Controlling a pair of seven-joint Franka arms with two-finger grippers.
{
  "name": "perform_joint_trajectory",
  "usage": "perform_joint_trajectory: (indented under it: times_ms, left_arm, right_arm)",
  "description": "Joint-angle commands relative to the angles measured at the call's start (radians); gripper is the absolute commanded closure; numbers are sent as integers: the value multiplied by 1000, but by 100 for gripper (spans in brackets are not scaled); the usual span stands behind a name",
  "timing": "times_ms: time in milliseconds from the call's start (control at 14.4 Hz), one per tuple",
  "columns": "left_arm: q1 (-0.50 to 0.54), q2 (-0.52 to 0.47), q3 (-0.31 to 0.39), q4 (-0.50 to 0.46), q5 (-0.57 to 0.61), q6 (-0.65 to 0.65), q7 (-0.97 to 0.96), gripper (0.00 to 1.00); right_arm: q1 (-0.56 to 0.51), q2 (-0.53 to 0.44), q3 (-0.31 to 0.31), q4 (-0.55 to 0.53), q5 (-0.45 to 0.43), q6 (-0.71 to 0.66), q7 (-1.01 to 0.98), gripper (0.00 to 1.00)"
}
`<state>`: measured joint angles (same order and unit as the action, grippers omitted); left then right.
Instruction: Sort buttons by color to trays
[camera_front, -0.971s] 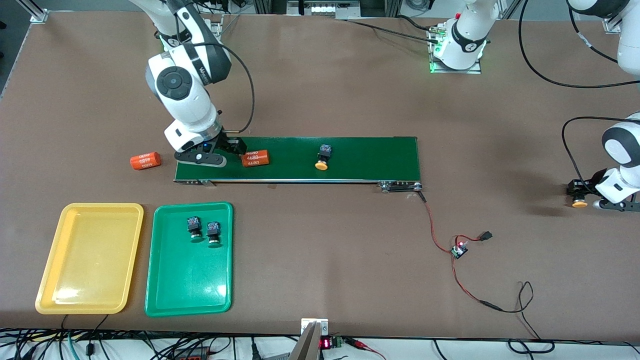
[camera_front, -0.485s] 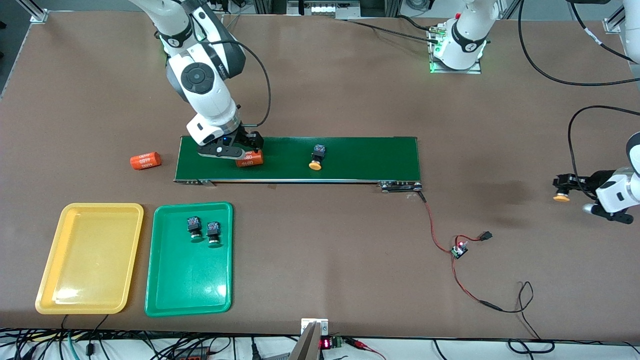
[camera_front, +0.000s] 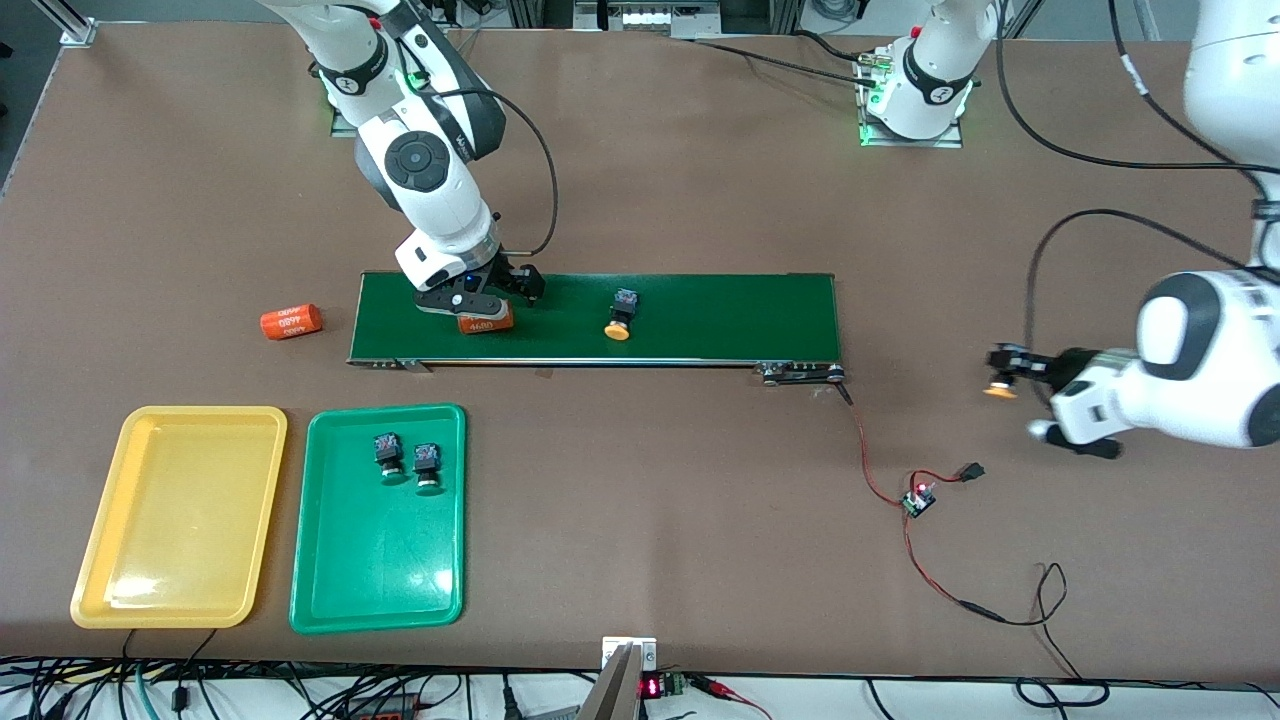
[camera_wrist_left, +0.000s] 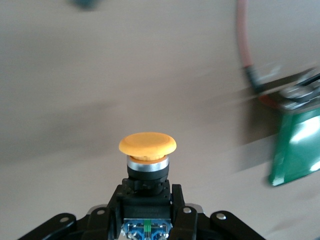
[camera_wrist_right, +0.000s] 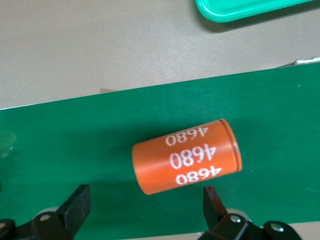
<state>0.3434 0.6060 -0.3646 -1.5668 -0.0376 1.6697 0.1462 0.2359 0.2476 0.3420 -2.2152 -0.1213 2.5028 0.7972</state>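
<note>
Brown table (camera_front: 650, 180), wide and bare around a long dark-green belt (camera_front: 720, 315) at mid-table. Nearer the front camera, toward the right arm's end, two trays side by side: yellow tray (camera_front: 100, 590), nothing in it, and green tray (camera_front: 330, 590) holding two green buttons (camera_front: 390, 455) (camera_front: 428, 466), close together, caps toward the camera.

On the belt, an orange cylinder (camera_front: 487, 322) half hidden in the front view under the right gripper (camera_front: 478, 305); only in the right wrist view seen whole (camera_wrist_right: 186, 156), lying on its side with white "4680" print, between the spread-apart fingers (camera_wrist_right: 77, 202), not gripped. A second cylinder (camera_front: 291, 322) off the belt on the table, toward the right arm's end.

Farther along the belt, a yellow button (camera_front: 620, 315) lying alone.

Past the belt's other end, over bare table, the left gripper (camera_front: 1005, 372) clenched on another yellow button (camera_front: 998, 388); tiny in the front view, clear in the left wrist view (camera_wrist_left: 147, 150), black body pinched between the fingers (camera_wrist_left: 176, 205), cap pointing outward.

Red wire with a small board (camera_front: 918, 500) near the front camera.
</note>
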Motion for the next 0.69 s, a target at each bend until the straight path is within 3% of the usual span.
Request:
perform_joint_trajectory:
  times_ms: [0, 139, 347, 485, 624]
  left_arm:
    - [-15, 3, -149, -10, -22, 2, -193, 85]
    - [-50, 14, -232, -22, -31, 82, -240, 85]
    - [-87, 11, -324, -138, -33, 264, -330, 85]
    - [-130, 11, -376, -226, -33, 423, -458, 85]
    - [-173, 11, -401, -269, -22, 502, -577, 85]
  right_arm:
    - [-1, 7, 3, 2, -56, 10, 4, 0]
    - [0, 15, 3, 2, -90, 10, -1, 0]
    - [0, 16, 3, 3, -97, 10, -1, 0]
    - [-1, 16, 3, 3, -97, 10, 2, 0]
    - [-1, 16, 3, 5, -97, 11, 2, 0]
